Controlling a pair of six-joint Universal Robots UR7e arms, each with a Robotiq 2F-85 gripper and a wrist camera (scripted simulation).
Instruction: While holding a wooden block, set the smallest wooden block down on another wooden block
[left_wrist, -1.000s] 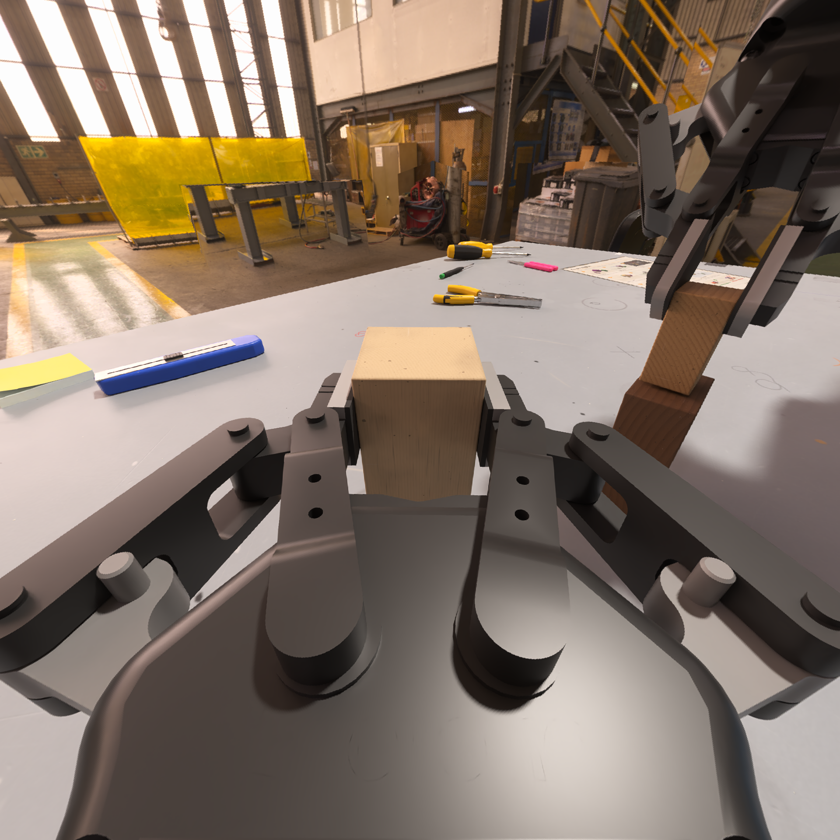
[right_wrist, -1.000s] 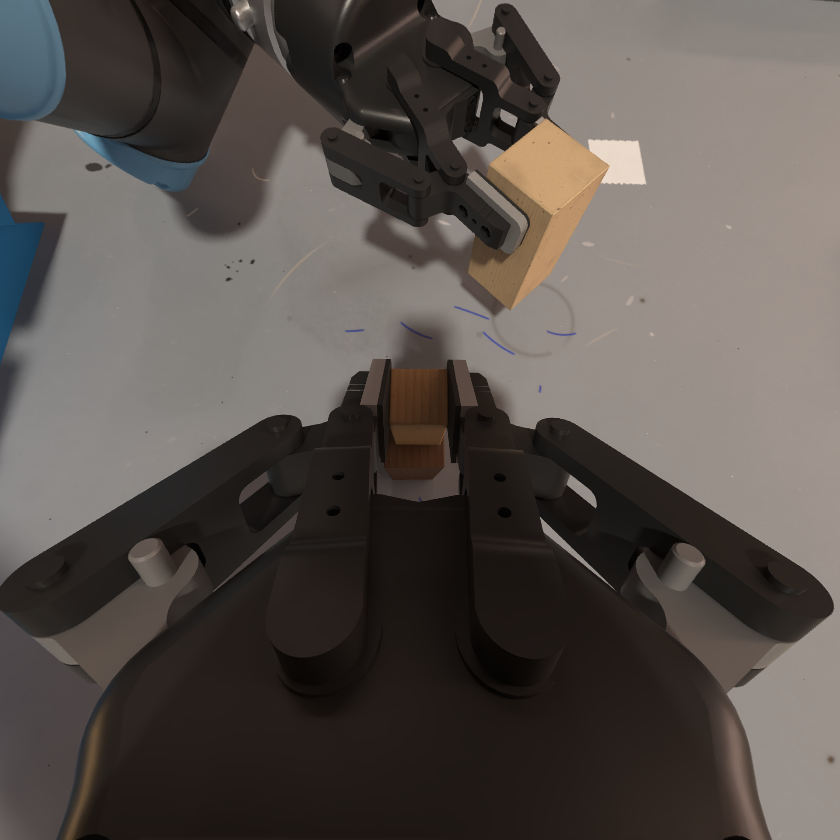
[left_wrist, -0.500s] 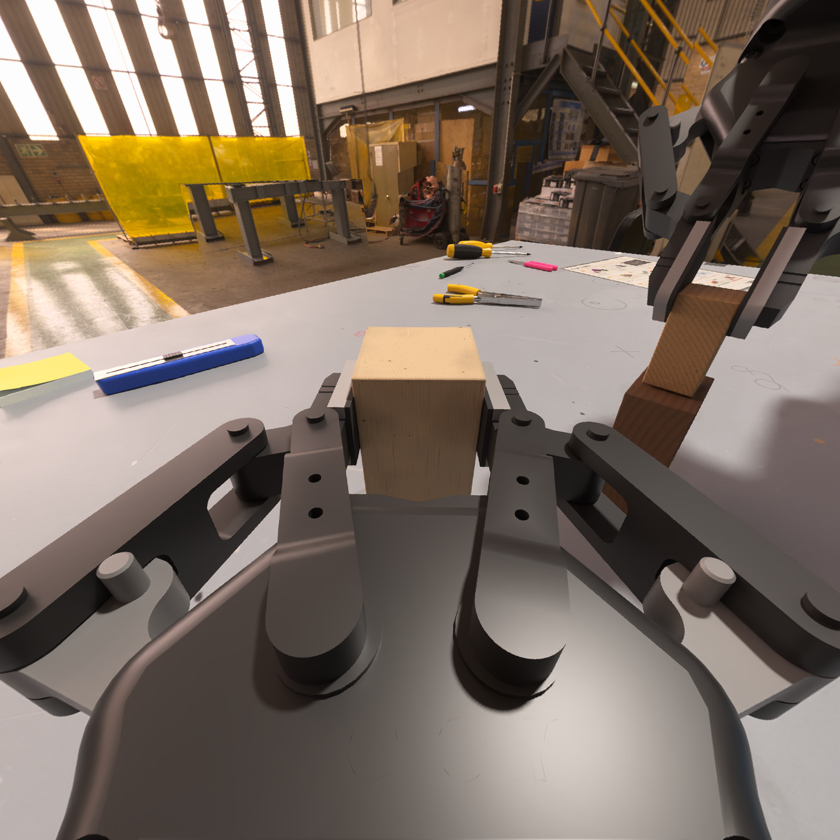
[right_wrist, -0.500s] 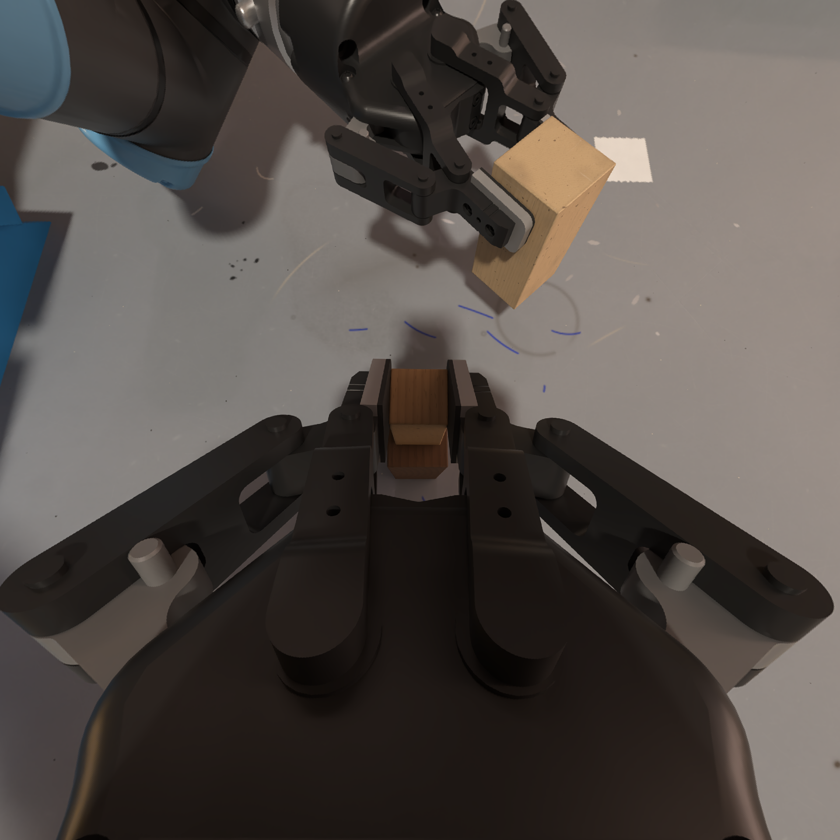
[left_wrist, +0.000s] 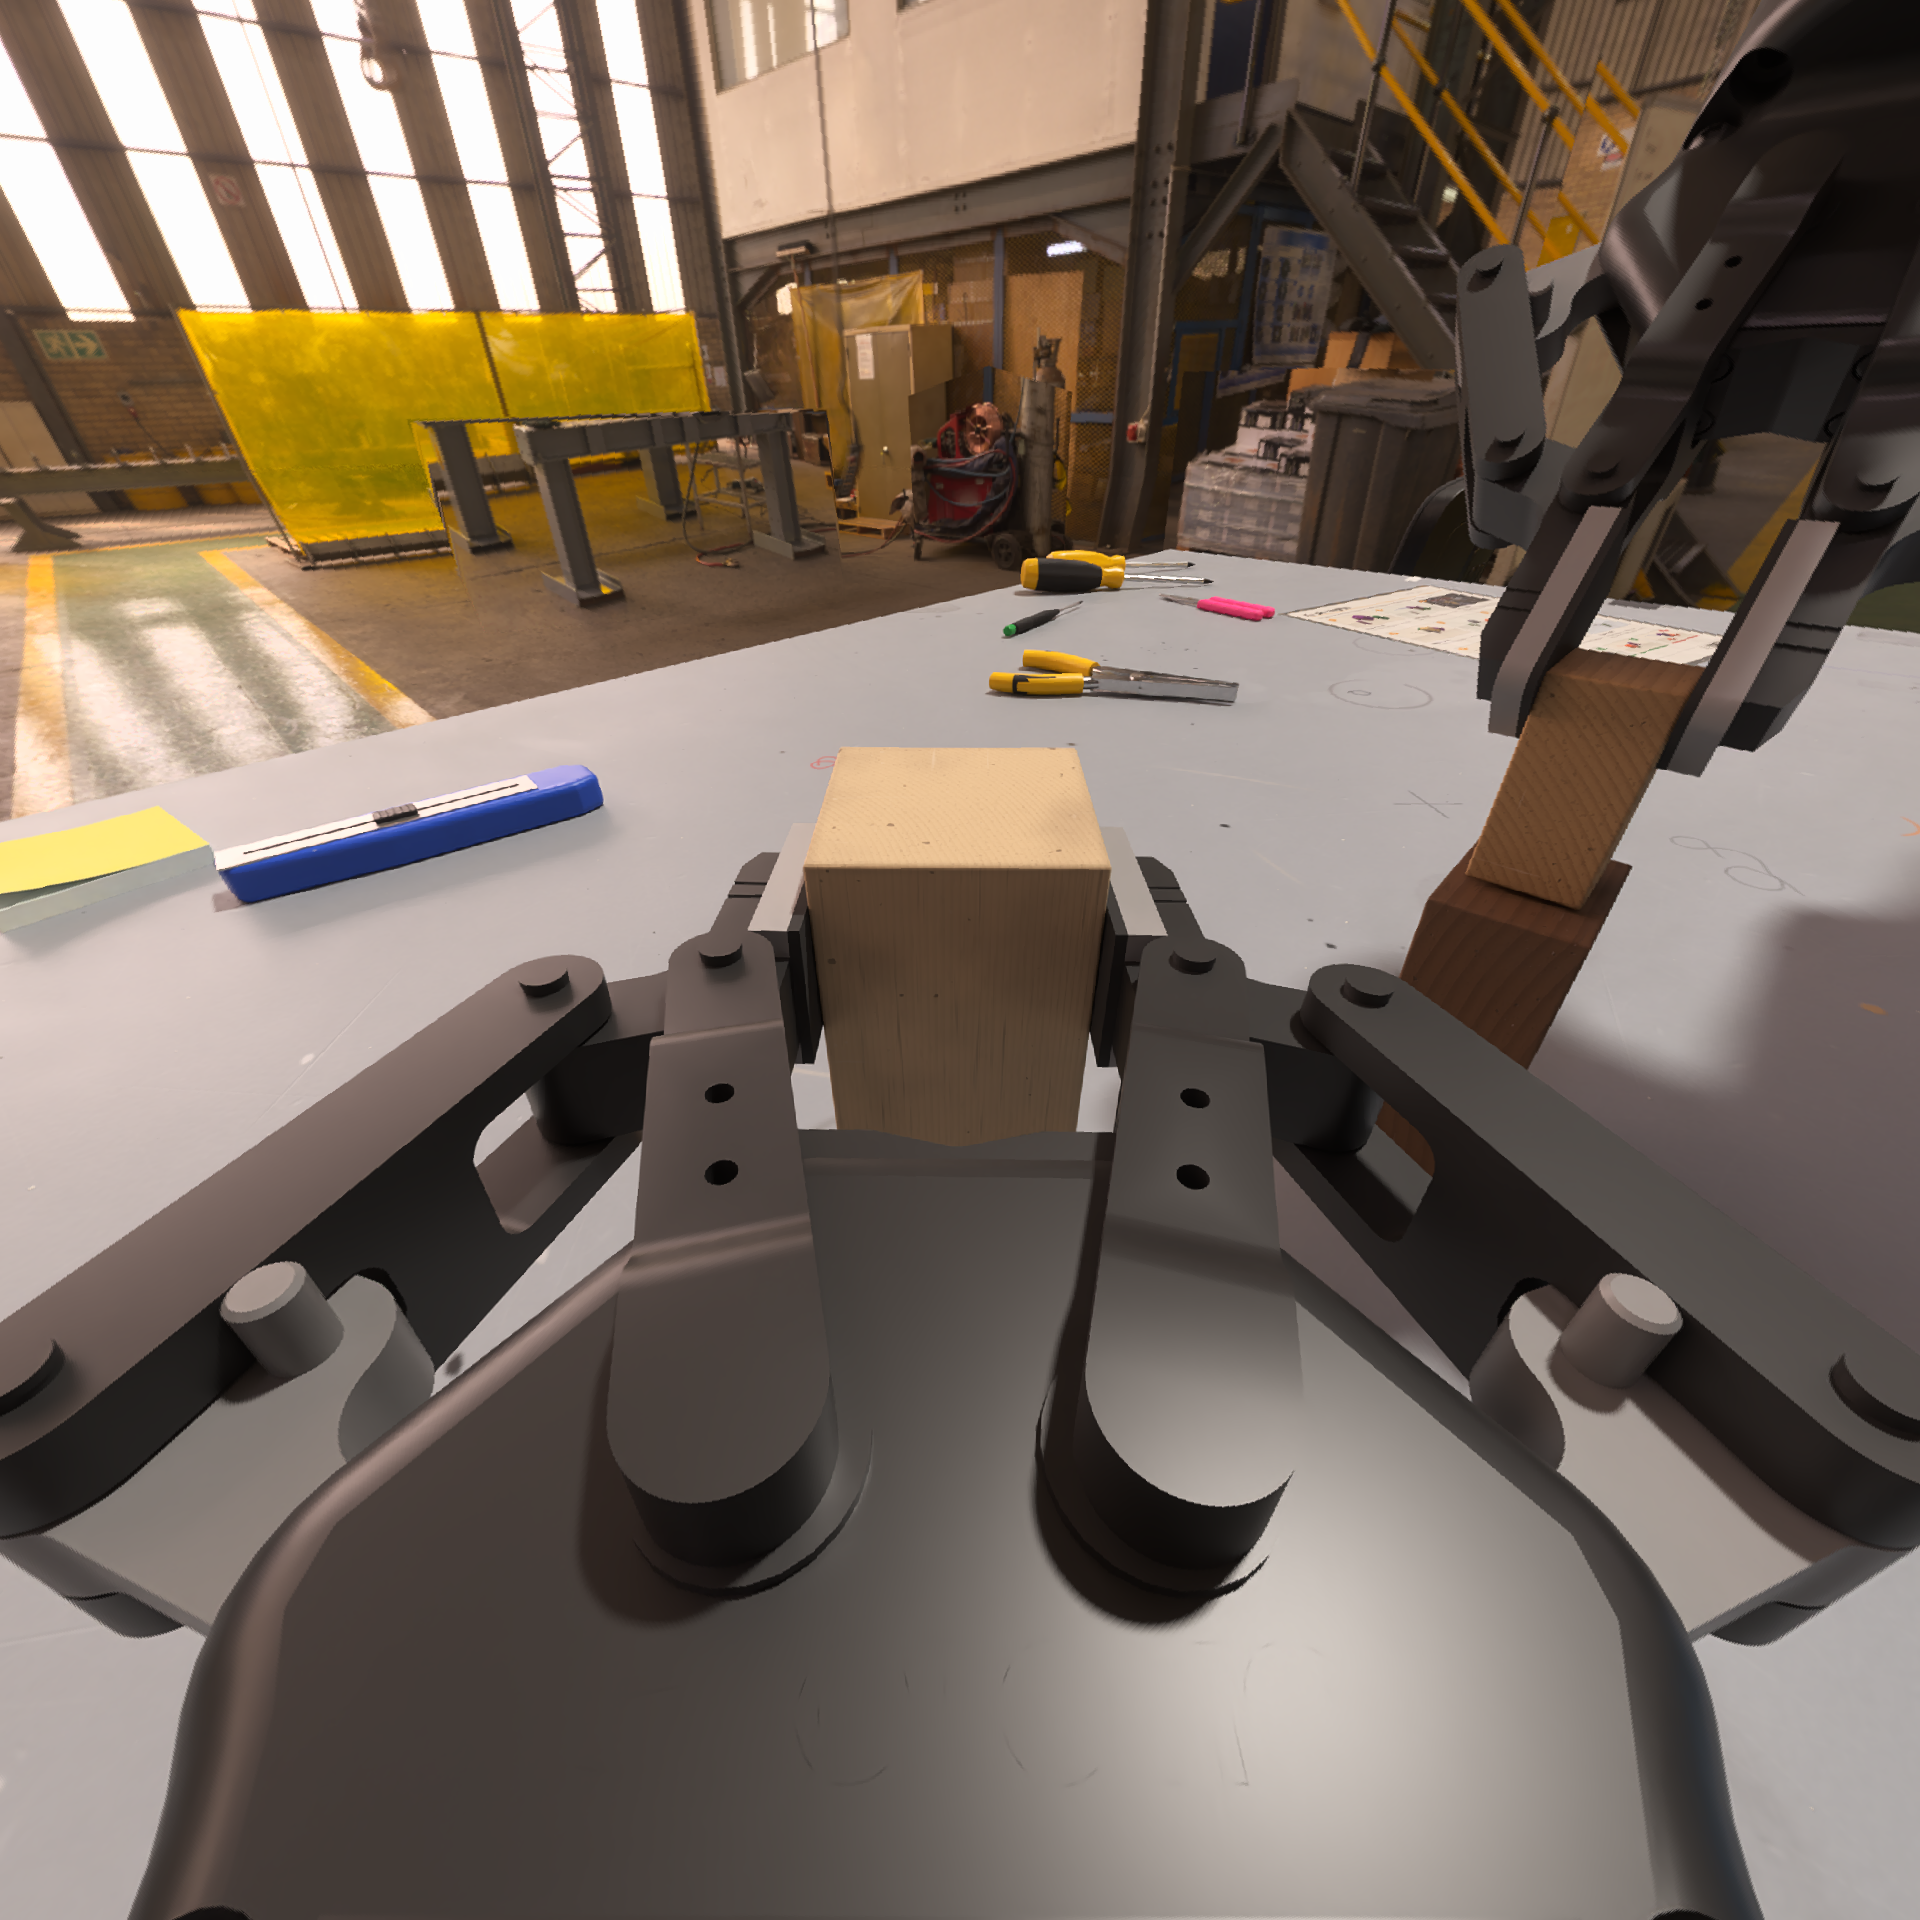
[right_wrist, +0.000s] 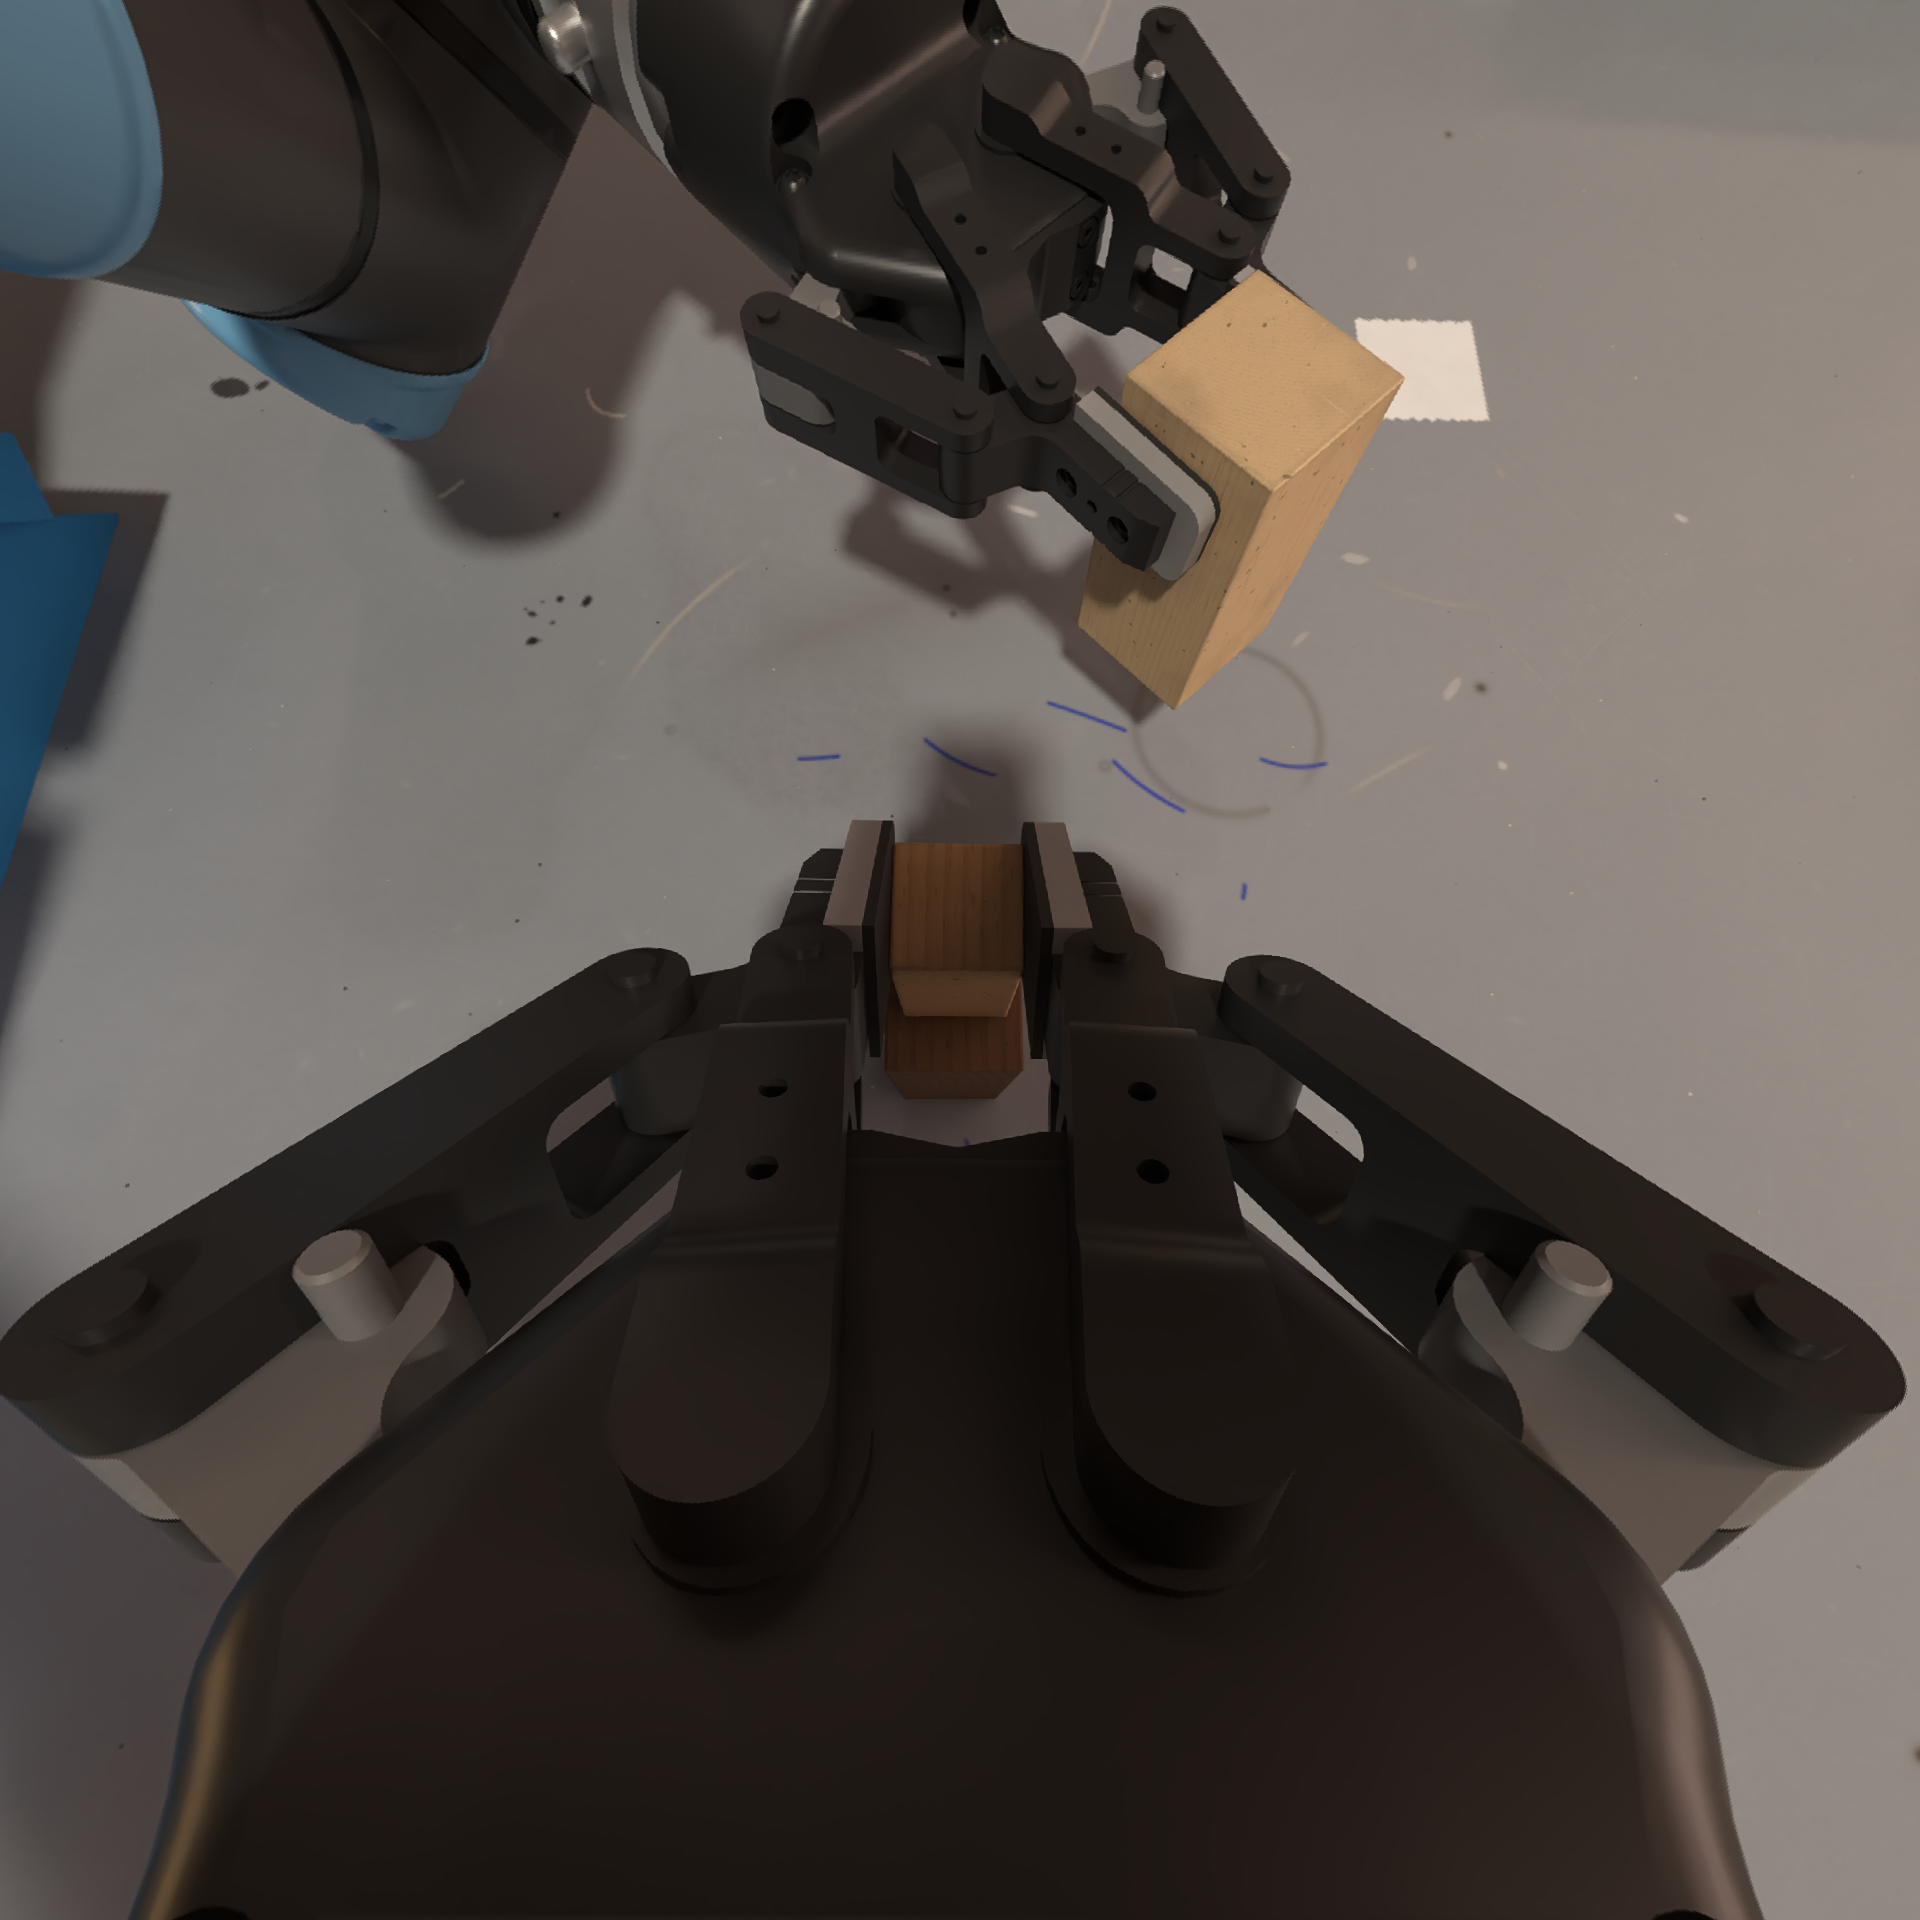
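Right gripper: we saw its 2 pads closed against the small tan block, which sat on the dark brown block standing on the grey table. Left gripper: we found it clamped on the large pale block, held above the table beside the stack. Farther off lay a blue utility knife and yellow-handled pliers.

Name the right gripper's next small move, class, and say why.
Probably open the right gripper: its small block already rests on the dark block, while the left gripper holds the pale block.
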